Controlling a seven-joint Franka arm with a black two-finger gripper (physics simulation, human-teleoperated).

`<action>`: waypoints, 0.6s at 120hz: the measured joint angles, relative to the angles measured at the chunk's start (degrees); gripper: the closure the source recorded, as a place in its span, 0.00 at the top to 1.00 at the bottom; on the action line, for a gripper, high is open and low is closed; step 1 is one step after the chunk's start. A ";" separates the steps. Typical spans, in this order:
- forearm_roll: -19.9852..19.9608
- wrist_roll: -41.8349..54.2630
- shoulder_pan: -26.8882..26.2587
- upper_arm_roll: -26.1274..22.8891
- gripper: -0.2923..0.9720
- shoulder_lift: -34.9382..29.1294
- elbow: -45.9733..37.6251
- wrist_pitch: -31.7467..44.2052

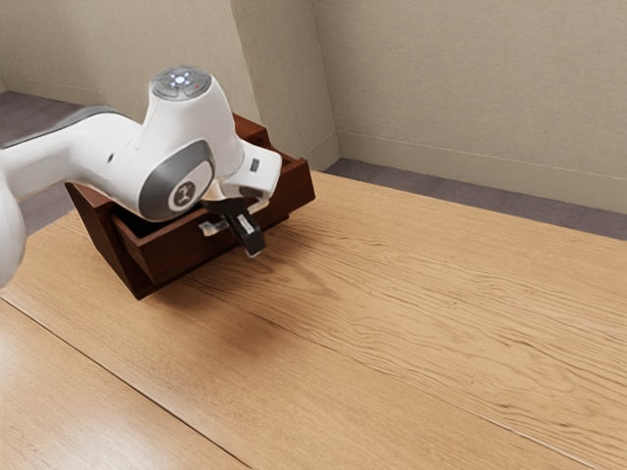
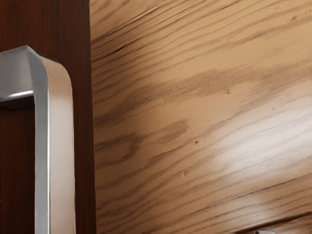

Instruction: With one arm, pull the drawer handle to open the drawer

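A dark brown wooden drawer unit [image 1: 186,211] stands on the table at the exterior view's left. Its drawer [image 1: 171,245] is pulled partly out, and its hollow inside shows from above. A silver bar handle [image 1: 210,227] sits on the drawer front. My black gripper [image 1: 249,238] hangs from the white hand just to the exterior view's right of the handle, in front of the drawer face and close above the table. In the wrist view the handle [image 2: 51,146] is a bright metal bar against the dark drawer front [image 2: 80,48], off to one side of my hand.
The light wooden tabletop [image 1: 392,323] stretches wide to the exterior view's right and front of the drawer unit. Beige walls [image 1: 470,78] and a grey floor strip lie beyond the table's far edge. My white arm [image 1: 88,157] crosses over the unit's top.
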 joint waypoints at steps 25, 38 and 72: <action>0.03 -0.46 -0.12 -2.32 0.60 -1.96 -1.98 0.04; 0.03 -0.66 -0.46 -2.68 0.64 -5.31 -2.85 -0.25; -6.26 -6.50 -7.24 -2.56 0.74 -20.41 8.39 -21.31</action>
